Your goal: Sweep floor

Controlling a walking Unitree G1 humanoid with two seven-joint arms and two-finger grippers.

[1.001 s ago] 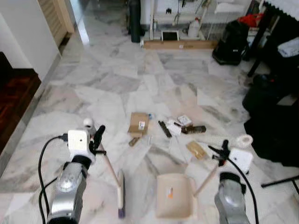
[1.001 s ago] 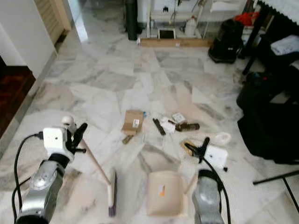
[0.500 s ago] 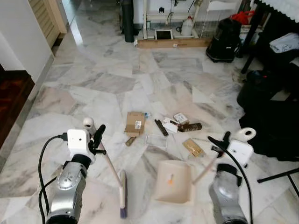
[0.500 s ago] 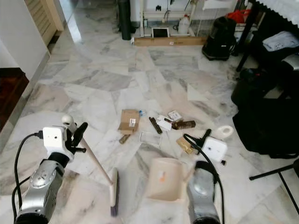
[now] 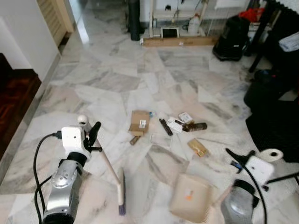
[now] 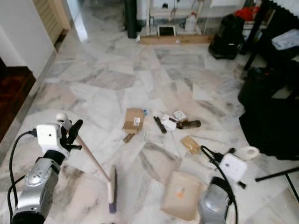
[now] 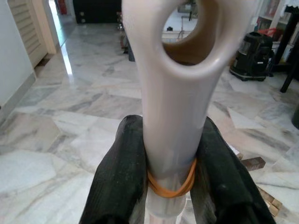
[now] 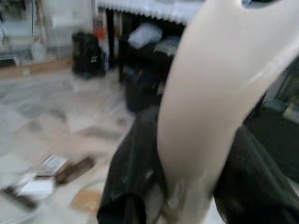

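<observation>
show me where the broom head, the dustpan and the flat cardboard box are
broom head (image 5: 121, 198), left eye view, middle of the brush bar.
dustpan (image 5: 189, 204), left eye view, centre of the pan.
cardboard box (image 5: 139, 122), left eye view, middle of its top face.

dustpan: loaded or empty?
Empty. The dustpan lies flat on the floor showing only a small orange sticker; the cardboard scraps lie on the marble beyond it.

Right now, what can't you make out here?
- Litter: eye views, too small to identify the pieces.
- Broom bristles: edge-on, floor contact unclear.
- Right gripper on dustpan handle: wrist view motion-blurred.
- Left gripper: broom handle hides the fingertips.
</observation>
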